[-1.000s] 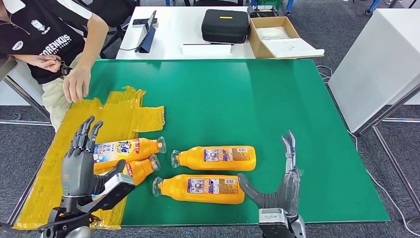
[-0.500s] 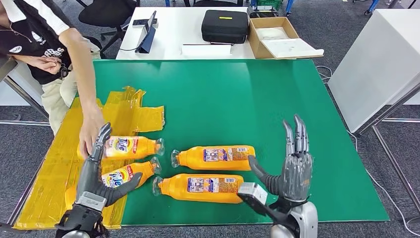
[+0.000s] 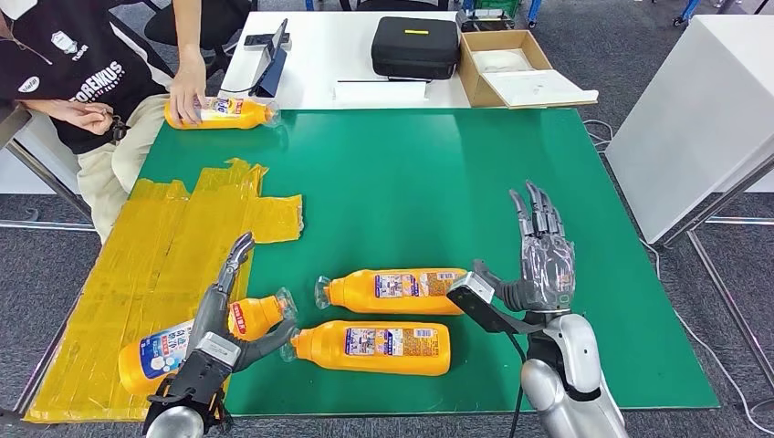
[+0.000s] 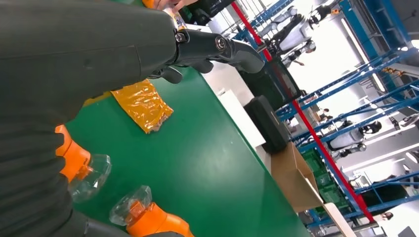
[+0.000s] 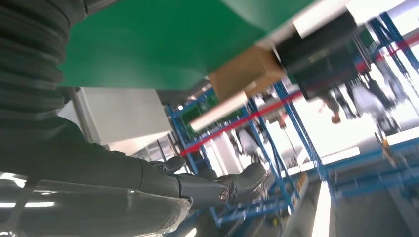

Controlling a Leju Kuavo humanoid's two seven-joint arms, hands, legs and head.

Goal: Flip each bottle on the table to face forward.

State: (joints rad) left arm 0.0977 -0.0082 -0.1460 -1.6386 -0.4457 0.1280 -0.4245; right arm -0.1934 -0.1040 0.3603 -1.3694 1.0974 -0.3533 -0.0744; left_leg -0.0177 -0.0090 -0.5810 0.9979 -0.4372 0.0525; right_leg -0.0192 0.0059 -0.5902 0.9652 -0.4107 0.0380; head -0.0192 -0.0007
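Far left bottle now gone from the near cluster: lifted off by a person's hand and laid at the desk's far left corner, front label up, still under that hand. Three bottles left near the front edge. Left one lying on the yellow taped patch, front label showing, cap toward the middle. Left hand shifted right above it since a second ago, fingers held out in the air past it and thumb reaching toward the cap; not closed round it, so neither touching nor gripping, as far as can be told. Middle bottle and near bottle side by side, both showing back labels with fine print, neither moved. Right hand raised off the desk, holding nothing, fingers spread and pointing away, just beside the middle bottle's base. Reckoned: two bottles done, two to turn, right hand placed for the middle one.
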